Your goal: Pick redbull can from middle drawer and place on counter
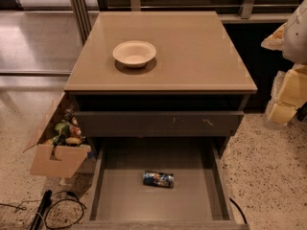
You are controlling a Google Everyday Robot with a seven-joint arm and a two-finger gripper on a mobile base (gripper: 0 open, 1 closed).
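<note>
Camera view, single frame. The middle drawer (125,191) is pulled out wide towards me. The redbull can (158,178) lies on its side on the drawer's flat floor, roughly central, nearer the front than the back and apart from both side walls. The gripper (286,99) hangs at the far right edge of the view, beside the cabinet and above the speckled floor (273,176), well apart from the can. Only part of it shows, so I cannot tell if it is open or closed, and it holds nothing that I can see.

Risks, as I judge them: a can on its side will roll at the first off-centre touch and could run to a drawer wall, where a grasp would be cramped. The scratched drawer front (158,123) stands just above the back of the open drawer, so a steep or rearward approach might clip it. On the glossy counter (196,51), a can released lying down could roll off the edge.

Surroundings: a cream bowl (134,53) sits left of centre on the counter, and the right half looks better for placing. A cardboard box (56,161) of odds and ends stands against the cabinet's left side, with black cables (56,206) on the floor in front of it. Neither lies in the arm's likely path.
</note>
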